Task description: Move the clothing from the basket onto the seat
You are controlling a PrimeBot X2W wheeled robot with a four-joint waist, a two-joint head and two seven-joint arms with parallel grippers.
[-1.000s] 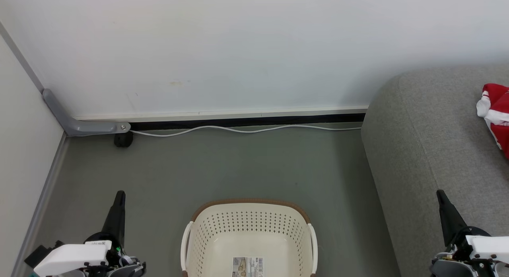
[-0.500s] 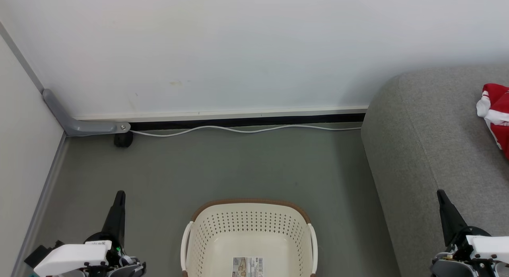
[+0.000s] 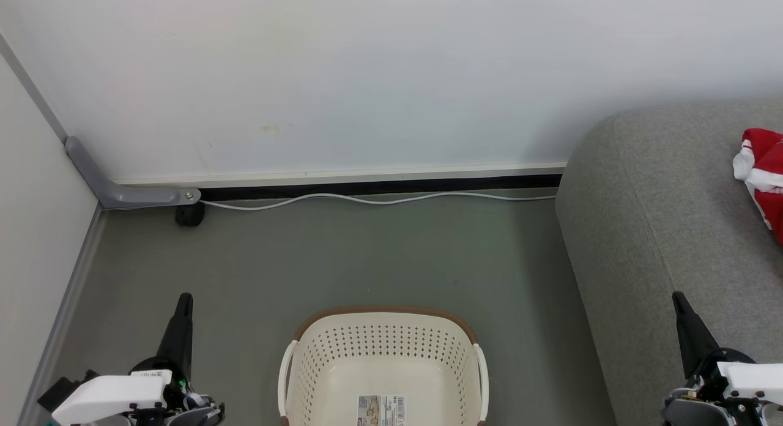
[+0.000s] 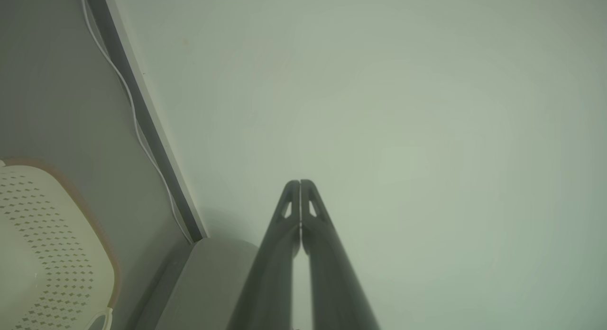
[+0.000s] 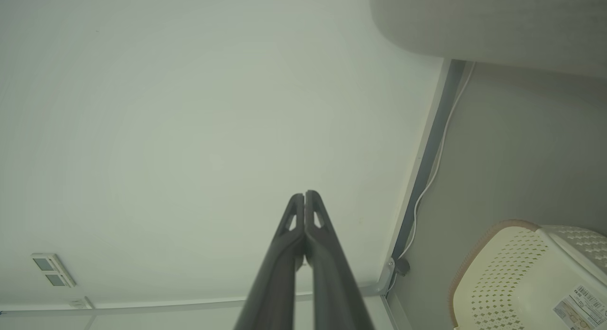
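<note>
Two clenched grippers flank basket (image 3: 384,347) as clothing (image 3: 766,184) lies on sofa (image 3: 660,230)

Left gripper (image 3: 183,303) stands at the lower left of the head view, above the grey floor (image 3: 342,261) and left of the basket. In the left wrist view its fingers press together tip to tip, grasping nothing. Right gripper (image 3: 679,300) rises at the lower right, before the sofa's front edge, and is likewise closed on nothing in the right wrist view. The basket sits on the floor between them, a label (image 3: 380,410) showing on its inner bottom. The red and white clothing rests on the sofa at the frame's right edge, partly cut off and well apart from the basket. A white cable (image 3: 367,201) runs along the foot of the wall (image 3: 367,77).
</note>
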